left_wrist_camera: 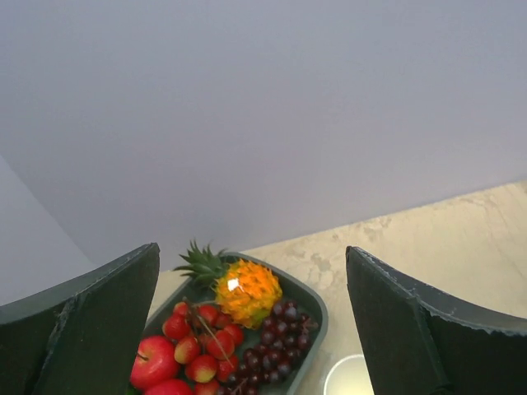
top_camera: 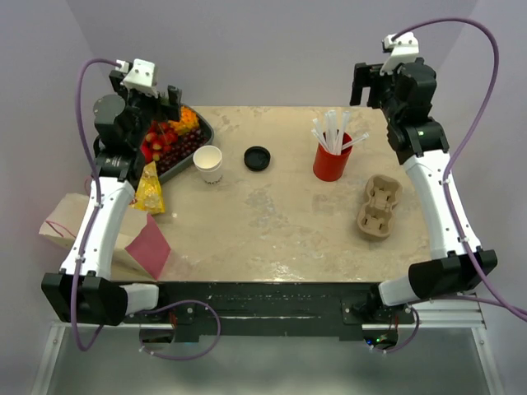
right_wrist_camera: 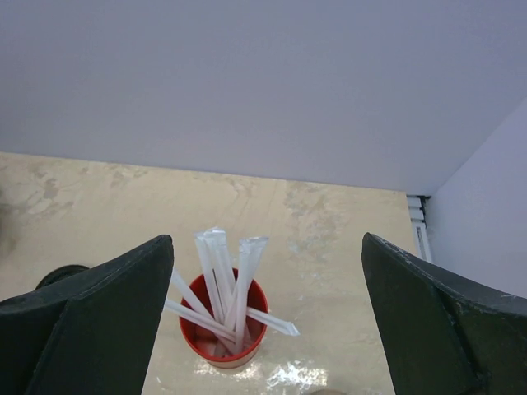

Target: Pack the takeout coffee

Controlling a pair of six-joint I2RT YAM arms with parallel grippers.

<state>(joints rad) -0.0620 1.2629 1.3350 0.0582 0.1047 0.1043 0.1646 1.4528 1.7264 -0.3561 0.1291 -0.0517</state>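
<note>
Top external: cup (top_camera: 208, 163) on marbled table (top_camera: 272, 234), lavender walls (top_camera: 272, 49).

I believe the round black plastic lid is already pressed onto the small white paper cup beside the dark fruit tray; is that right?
Not quite: the round black plastic lid lies on the table, apart from the small white paper cup, which stands open beside the dark fruit tray. The top external view shows it.
</note>
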